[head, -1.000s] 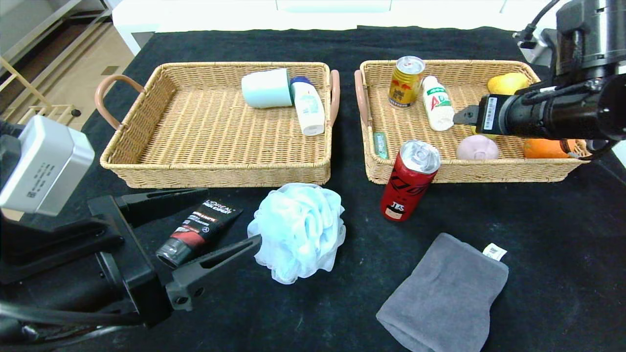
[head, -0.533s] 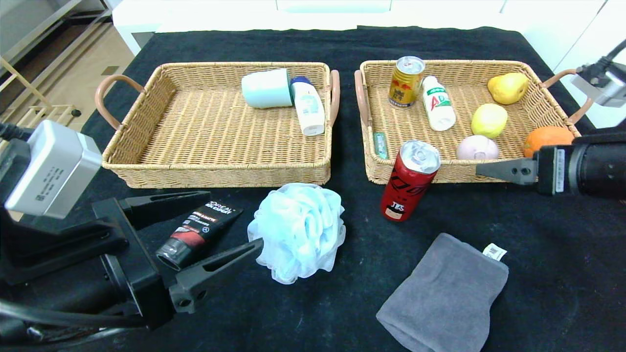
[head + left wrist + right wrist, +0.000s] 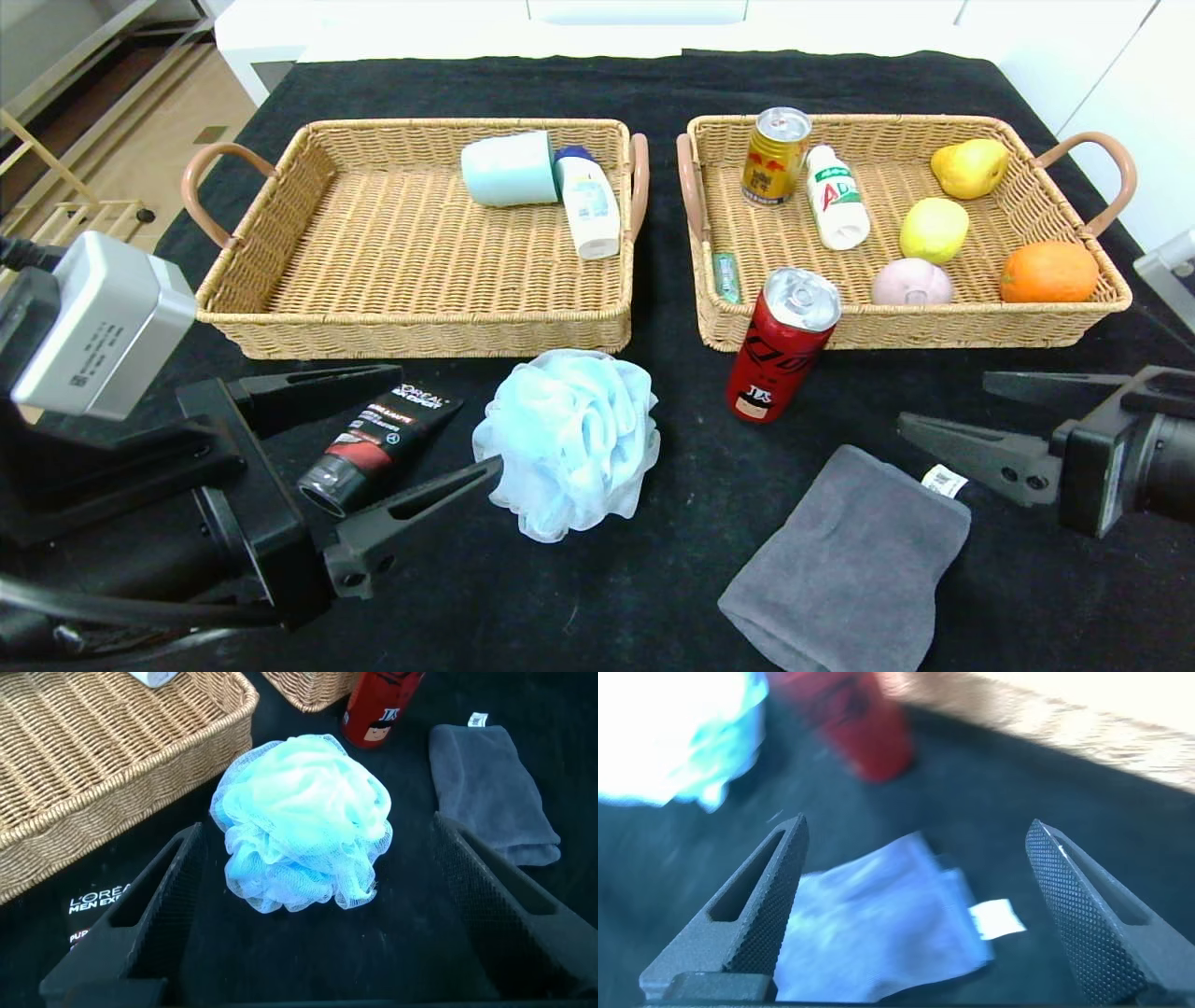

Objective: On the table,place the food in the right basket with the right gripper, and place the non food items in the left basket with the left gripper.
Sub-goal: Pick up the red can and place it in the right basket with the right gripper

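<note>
Right gripper (image 3: 943, 411) low over the desk (image 3: 653, 579) at the right edge, fingers spread wide and holding nothing. It sits just beside the tag end of the grey cloth (image 3: 845, 560), in front of the right basket (image 3: 934, 327). In the right wrist view the cloth (image 3: 878, 919) lies between the spread fingers (image 3: 757, 905) with the red can (image 3: 854, 728) beyond it.

Left gripper (image 3: 392, 434) at the front left, fingers also spread and empty, the black tube (image 3: 378, 434) lying between them in the head view. Left wrist view shows the blue bath pouf (image 3: 304, 821) centred between the fingers (image 3: 154, 910), not touched.

Still on the desk: tube, pouf (image 3: 568, 443), cloth, and the red can (image 3: 780, 345), which stands upright against the front wall of the right basket.

Right basket holds a gold can (image 3: 775, 154) upright, a white bottle (image 3: 837, 196) lying down, a pear (image 3: 969, 168), a yellow-green fruit (image 3: 934, 229), an orange (image 3: 1048, 272), a pink round item (image 3: 911, 282) and a small green tube (image 3: 726, 276) (along the left wall).

Left basket (image 3: 420, 327) holds a pale green cup (image 3: 509, 169) on its side, touching a white bottle with a dark cap (image 3: 588, 203).
</note>
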